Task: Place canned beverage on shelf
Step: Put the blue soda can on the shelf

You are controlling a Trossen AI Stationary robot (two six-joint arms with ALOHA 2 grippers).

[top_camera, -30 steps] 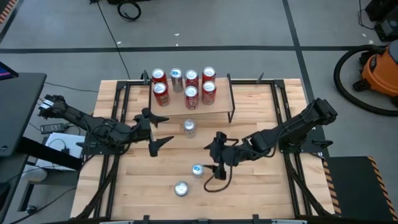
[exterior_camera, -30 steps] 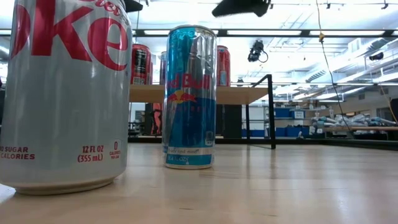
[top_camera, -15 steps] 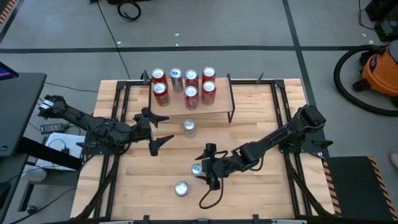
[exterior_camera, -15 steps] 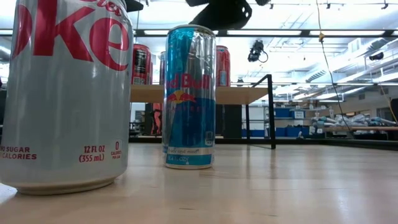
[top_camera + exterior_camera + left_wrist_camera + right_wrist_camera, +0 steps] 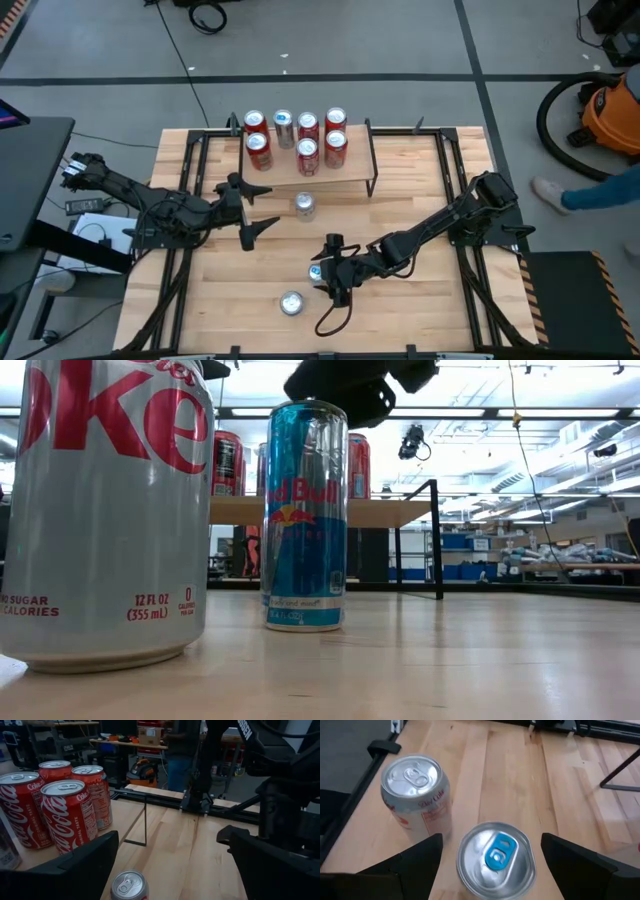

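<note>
A slim blue-and-silver can (image 5: pixel 317 272) with a blue tab (image 5: pixel 496 856) stands upright on the wooden table. My right gripper (image 5: pixel 325 274) hangs open over it, one finger (image 5: pixel 415 857) on each side of its top and apart from it. A Diet Coke can (image 5: pixel 417 795) stands next to it, nearer the table's front edge (image 5: pixel 291 303). The shelf (image 5: pixel 335 175) at the far middle carries several red and silver cans (image 5: pixel 300 135). My left gripper (image 5: pixel 272 206) waits open in front of the shelf's left end, beside a silver can (image 5: pixel 304 205).
Black frame rails (image 5: pixel 190 200) run along the table's left and right sides. The shelf's black legs (image 5: pixel 436 540) stand behind the slim can in the low view. A person's legs (image 5: pixel 590 195) show on the floor to the right of the table.
My right gripper has come down and toward the table's near left, rolling a little, from beside the slim blue can to astride its top. Its fingers have stayed open. The cans have not moved.
</note>
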